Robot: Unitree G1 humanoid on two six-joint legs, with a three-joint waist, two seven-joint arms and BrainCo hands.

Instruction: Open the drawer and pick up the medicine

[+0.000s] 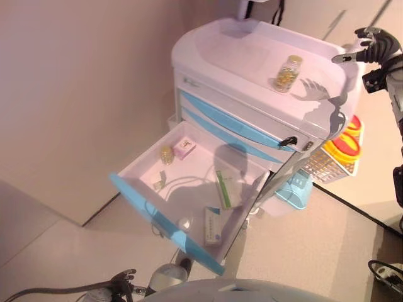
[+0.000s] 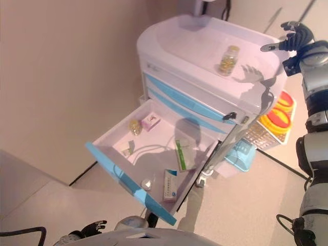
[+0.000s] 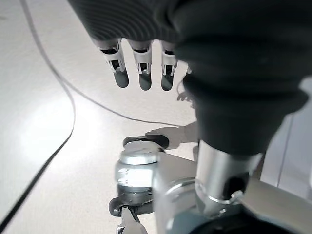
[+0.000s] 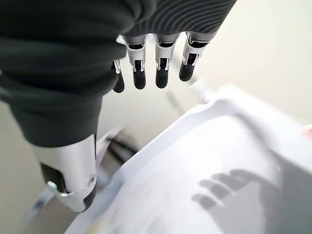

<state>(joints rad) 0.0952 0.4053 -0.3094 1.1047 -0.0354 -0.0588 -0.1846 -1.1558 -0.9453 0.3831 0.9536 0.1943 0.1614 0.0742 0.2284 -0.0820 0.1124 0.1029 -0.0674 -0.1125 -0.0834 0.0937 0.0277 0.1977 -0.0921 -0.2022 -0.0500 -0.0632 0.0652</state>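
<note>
A white cart (image 1: 252,47) with blue-fronted drawers stands by the wall. Its lowest drawer (image 1: 165,212) is pulled far out. Inside lie a small yellow bottle (image 1: 166,154), a pink box (image 1: 184,148), a green-and-white box (image 1: 225,189) and another box (image 1: 212,226) near the front. A clear medicine bottle of yellow pills (image 1: 288,73) stands on the cart's top. My right hand (image 1: 368,45) hovers open beyond the top's right edge, apart from the bottle, its fingers (image 4: 146,73) straight and empty. Low by the floor, my left hand (image 1: 123,280) hangs open, fingers (image 3: 141,73) straight.
A yellow-and-red container (image 1: 346,141) and a wire basket (image 1: 324,165) hang on the cart's right side, with a light blue bin (image 1: 296,189) below them. A plain wall (image 1: 82,94) runs along the left. A small round white object (image 1: 179,182) lies in the drawer.
</note>
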